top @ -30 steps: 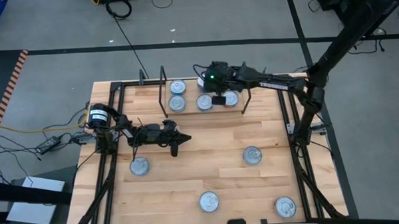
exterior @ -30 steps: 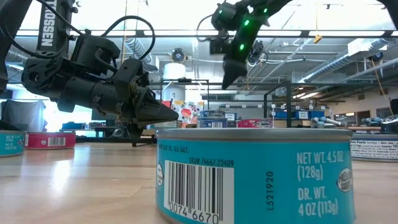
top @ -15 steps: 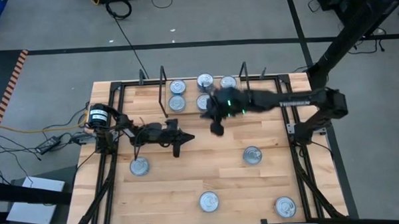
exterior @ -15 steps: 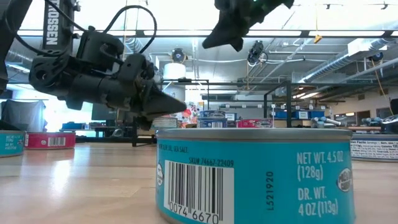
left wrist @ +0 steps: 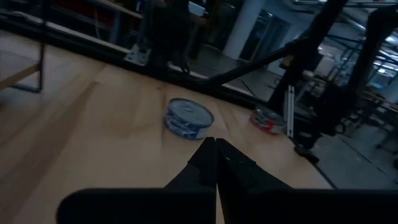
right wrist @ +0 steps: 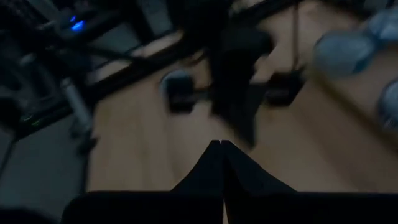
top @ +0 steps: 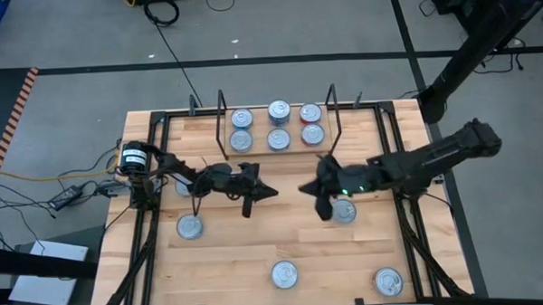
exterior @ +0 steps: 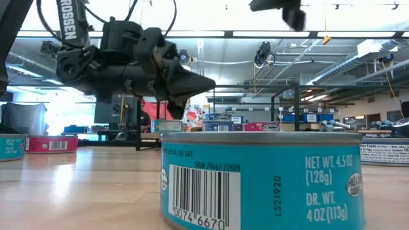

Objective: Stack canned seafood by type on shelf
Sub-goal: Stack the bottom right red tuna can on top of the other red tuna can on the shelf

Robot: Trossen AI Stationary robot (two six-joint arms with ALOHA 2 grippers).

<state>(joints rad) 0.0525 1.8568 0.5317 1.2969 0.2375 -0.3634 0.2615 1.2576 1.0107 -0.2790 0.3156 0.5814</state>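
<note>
Six tins (top: 278,126) on shelf (top: 323,148) at twelve o'clock; closed left gripper (top: 269,193) and right gripper (top: 305,187) tip-to-tip near table centre.

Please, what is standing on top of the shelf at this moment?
Six tins stand on the shelf, in two rows of three, lids up. Whether other tins lie beneath them cannot be seen from above.

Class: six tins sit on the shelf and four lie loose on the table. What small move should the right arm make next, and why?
Probably open the right gripper and move it towards the tin at the table's front right corner: the fingers are shut and empty, and the arm is already moving that way.
</note>
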